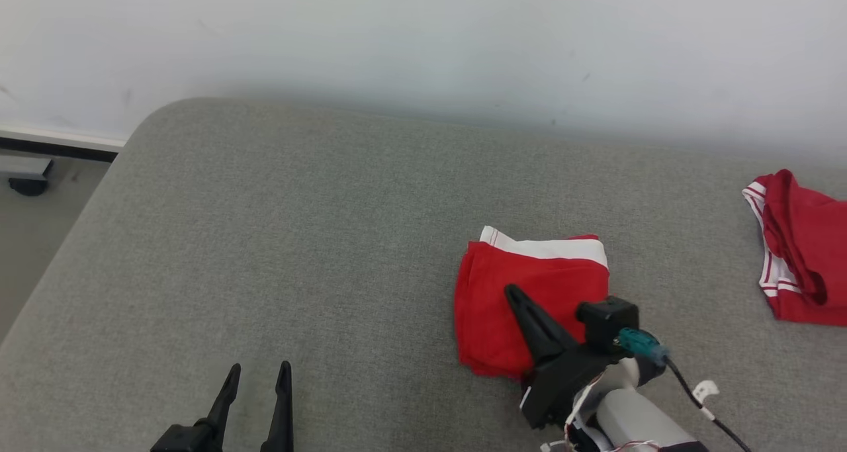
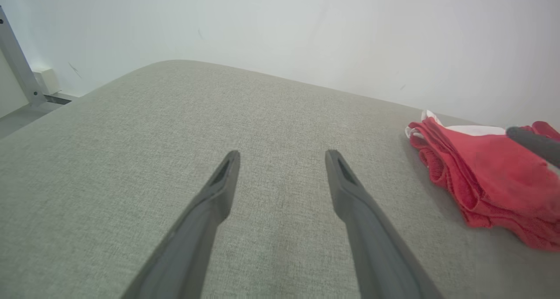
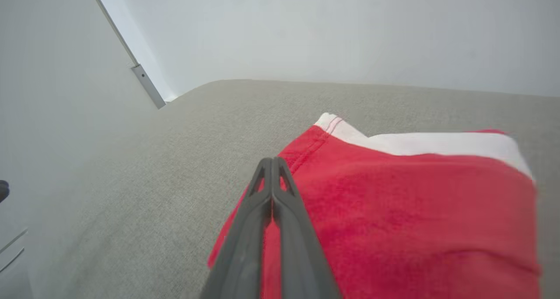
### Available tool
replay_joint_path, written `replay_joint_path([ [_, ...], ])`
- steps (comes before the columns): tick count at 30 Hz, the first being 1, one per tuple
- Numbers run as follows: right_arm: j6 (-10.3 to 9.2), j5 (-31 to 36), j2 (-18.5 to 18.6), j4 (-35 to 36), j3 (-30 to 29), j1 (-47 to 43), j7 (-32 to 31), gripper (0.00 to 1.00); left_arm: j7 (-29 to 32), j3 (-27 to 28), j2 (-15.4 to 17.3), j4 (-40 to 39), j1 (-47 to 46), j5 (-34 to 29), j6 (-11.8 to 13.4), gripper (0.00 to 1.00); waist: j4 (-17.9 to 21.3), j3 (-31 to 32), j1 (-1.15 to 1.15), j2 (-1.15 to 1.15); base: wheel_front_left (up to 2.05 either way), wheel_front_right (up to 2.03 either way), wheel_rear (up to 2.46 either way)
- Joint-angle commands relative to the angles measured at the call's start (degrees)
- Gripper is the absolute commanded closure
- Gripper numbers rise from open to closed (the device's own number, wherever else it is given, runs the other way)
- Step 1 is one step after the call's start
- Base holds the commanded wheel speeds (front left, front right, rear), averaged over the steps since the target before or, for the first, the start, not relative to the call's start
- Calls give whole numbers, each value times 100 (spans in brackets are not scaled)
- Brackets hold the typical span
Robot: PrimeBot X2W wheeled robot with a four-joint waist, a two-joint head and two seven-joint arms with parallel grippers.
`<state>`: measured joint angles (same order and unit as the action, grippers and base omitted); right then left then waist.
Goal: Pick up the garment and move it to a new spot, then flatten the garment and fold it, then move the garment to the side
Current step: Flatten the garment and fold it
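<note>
The red-and-white cloth garment (image 1: pixel 562 276) looks folded — only the move aside seems left — with fingers together on the right gripper (image 1: pixel 511 293) over it, apart on the left gripper (image 1: pixel 259 367).

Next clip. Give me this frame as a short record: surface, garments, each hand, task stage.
surface: grey upholstered surface
target: folded red garment, white band at far edge, centre-right
right hand: shut, fingers together over the fold, contact unclear
left hand: open, over bare fabric, apart from the garment
other: second red garment, crumpled, at the right edge
stage: fold looks done; likely the move aside remains
</note>
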<state>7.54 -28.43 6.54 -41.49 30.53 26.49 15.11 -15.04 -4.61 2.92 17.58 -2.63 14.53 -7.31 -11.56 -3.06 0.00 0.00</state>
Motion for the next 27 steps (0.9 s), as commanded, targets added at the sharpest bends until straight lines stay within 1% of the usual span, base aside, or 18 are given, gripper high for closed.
replay_joint_path([
  [1,-14,84,62,118,-74,-104,4,100,-14,28,-7,-17,56,-30,10,0,142,96,0,0,0,0,0],
  [3,-14,256,172,399,-327,-199,4,100,-14,45,-7,-25,109,-21,10,0,260,149,0,0,0,0,0],
  [4,-15,423,271,659,-558,-324,3,100,-14,54,-7,-35,167,-23,11,0,382,199,0,0,0,0,0],
  [8,-15,718,451,1114,-1002,-588,4,100,-14,73,-7,-76,191,-35,16,0,626,271,0,0,0,0,0],
  [12,-15,977,565,1514,-1379,-899,4,100,-14,155,-7,-128,238,-66,40,0,853,302,0,0,0,0,0],
  [17,-14,1124,641,1939,-1925,-1353,3,100,-14,286,-6,-215,260,-159,50,0,1066,320,0,0,0,0,0],
  [18,-15,1147,636,2021,-2065,-1447,4,93,-14,307,-7,-229,276,-180,48,0,1092,323,0,0,0,0,0],
  [19,-14,1181,626,2112,-2183,-1537,4,74,-14,333,-7,-242,285,-198,45,0,1119,326,0,0,0,0,0],
  [20,-14,1221,611,2174,-2271,-1637,4,58,-14,360,-5,-267,282,-255,42,0,1145,329,0,0,0,0,0],
  [21,-14,1261,592,2240,-2374,-1738,4,16,-14,371,-7,-283,280,-326,39,0,1159,328,0,0,0,0,0],
  [22,-14,1275,562,2319,-2475,-1825,4,1,-14,386,-7,-301,284,-372,36,0,1173,325,0,0,0,0,0],
  [27,-14,1244,373,2619,-2844,-2264,4,0,-14,453,-7,-372,356,-528,31,0,1229,313,0,0,0,0,0],
])
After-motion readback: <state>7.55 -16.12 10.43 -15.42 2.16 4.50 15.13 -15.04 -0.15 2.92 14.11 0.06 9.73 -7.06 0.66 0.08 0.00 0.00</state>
